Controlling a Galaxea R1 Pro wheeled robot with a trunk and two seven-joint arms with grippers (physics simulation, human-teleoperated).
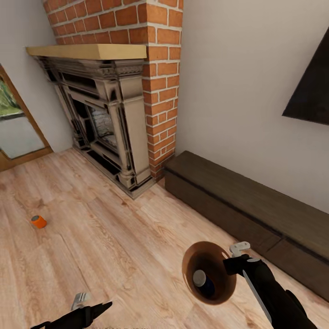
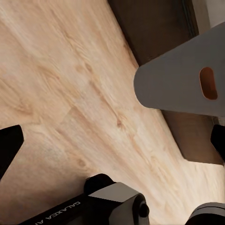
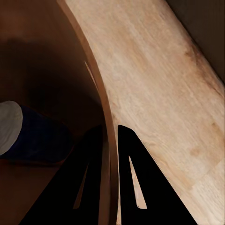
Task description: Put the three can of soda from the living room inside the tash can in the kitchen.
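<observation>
While the right end effector (image 1: 227, 265) grips the rim of the trash can (image 1: 192, 262), one finger inside the wall and one outside, the bin hangs tilted with its brown mouth toward the head camera and a blue soda can (image 1: 204, 282) lying inside it. An orange soda can (image 1: 39, 221) stands upright on the light wood floor (image 1: 114, 237), well apart from both arms, ahead and to the robot's left, in front of the ornate fireplace (image 1: 103, 114); its long axis is vertical with the grey top pointing up. By my reading the left end effector (image 1: 93, 310) is the nearer one and the free one: its fingers stand apart with nothing between them.

From the right wrist, the pinch on the bin wall is plain, and the blue can's white end (image 3: 9, 126) shows close up. From the left wrist, the bin's pale grey outside (image 2: 187, 82) shows beside the dark wood cabinet (image 2: 154, 28).
</observation>
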